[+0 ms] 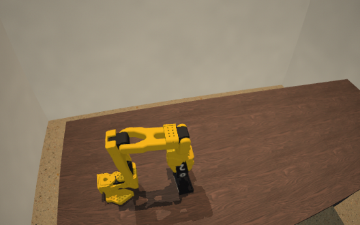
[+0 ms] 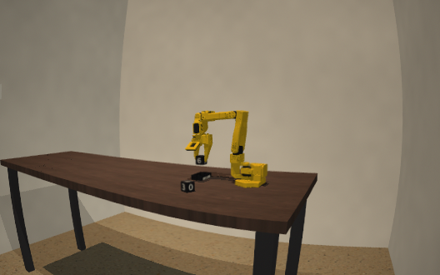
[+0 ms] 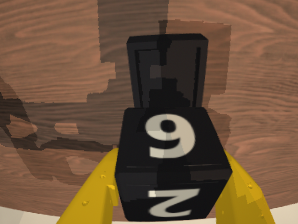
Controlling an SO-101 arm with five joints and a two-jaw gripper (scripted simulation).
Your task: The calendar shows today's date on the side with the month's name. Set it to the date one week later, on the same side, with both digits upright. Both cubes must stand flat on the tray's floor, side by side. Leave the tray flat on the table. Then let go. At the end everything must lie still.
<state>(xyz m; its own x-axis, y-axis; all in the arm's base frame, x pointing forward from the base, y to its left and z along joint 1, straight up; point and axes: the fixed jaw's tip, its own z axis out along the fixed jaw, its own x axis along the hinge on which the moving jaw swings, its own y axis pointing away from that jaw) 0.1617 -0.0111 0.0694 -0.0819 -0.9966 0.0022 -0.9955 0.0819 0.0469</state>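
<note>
My gripper (image 1: 182,168) (image 2: 201,158) (image 3: 172,172) is shut on a black cube with white digits, above the tray. This held cube (image 2: 200,161) (image 3: 172,187) shows a 6 in the exterior view, and a 6 shape and a 2 in the wrist view; the top view shows a 2 and a 0 at the fingers. The black tray (image 1: 185,187) (image 2: 207,177) (image 3: 167,38) lies on the table; its visible floor holds no cube, and its near part is hidden in the wrist view. A second black cube (image 2: 187,187) stands on the table beside the tray, showing what looks like 1, and 0.
The wooden table (image 1: 259,143) (image 2: 125,179) (image 3: 265,60) carries the arm's yellow base (image 1: 116,191) (image 2: 251,179). The arm's shadow falls over the tray and the wood around it. The second cube does not show in the top view or the wrist view.
</note>
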